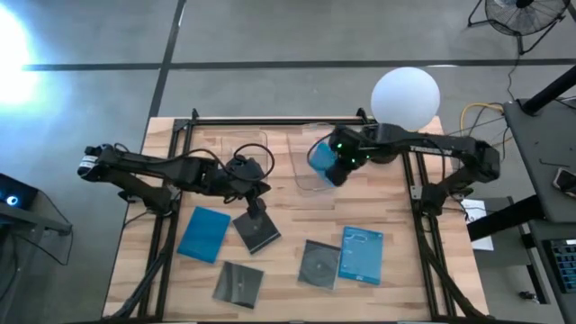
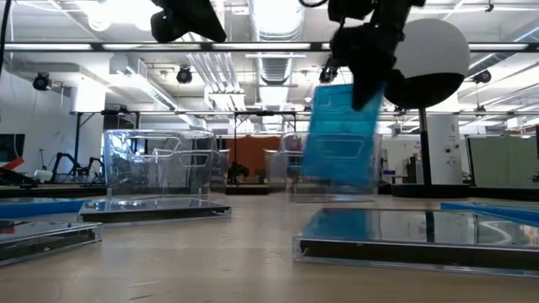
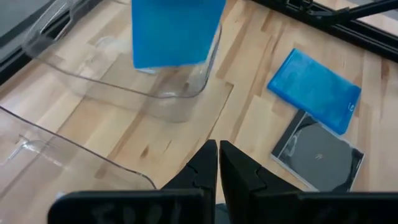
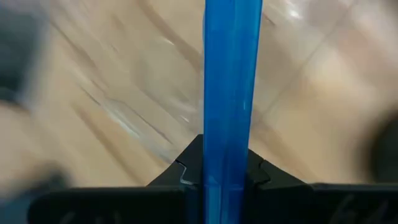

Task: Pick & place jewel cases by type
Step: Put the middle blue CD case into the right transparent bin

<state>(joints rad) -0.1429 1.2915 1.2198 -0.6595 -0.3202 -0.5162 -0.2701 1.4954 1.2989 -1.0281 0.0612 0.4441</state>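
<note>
My right gripper [image 1: 333, 167] is shut on a translucent blue jewel case [image 1: 320, 157] over a clear bin [image 1: 306, 180]. It also shows in the low view [image 2: 340, 139]. My left gripper [image 1: 257, 203] is shut and empty above a dark case [image 1: 259, 234] that lies flat on the table. Its fingers [image 3: 218, 163] hold nothing. Lying flat on the table are a blue case [image 1: 205, 234], a dark case [image 1: 238, 283], another dark case [image 1: 319, 264] and a blue case [image 1: 362, 255]. My right gripper pinches the blue case between its two fingers at its upper edge [image 2: 364, 91], toward one corner. The case shows edge-on between the fingers [image 4: 227, 168]. The fingers come from above, pointing down. The case hangs nearly upright below them, a little tilted, clear of the table.
A second clear bin [image 1: 236, 148] stands left of the first, near the table's far edge. A white globe lamp [image 1: 405, 94] stands at the far right. Dark frame rails [image 1: 166, 225] run along the table's left and right sides.
</note>
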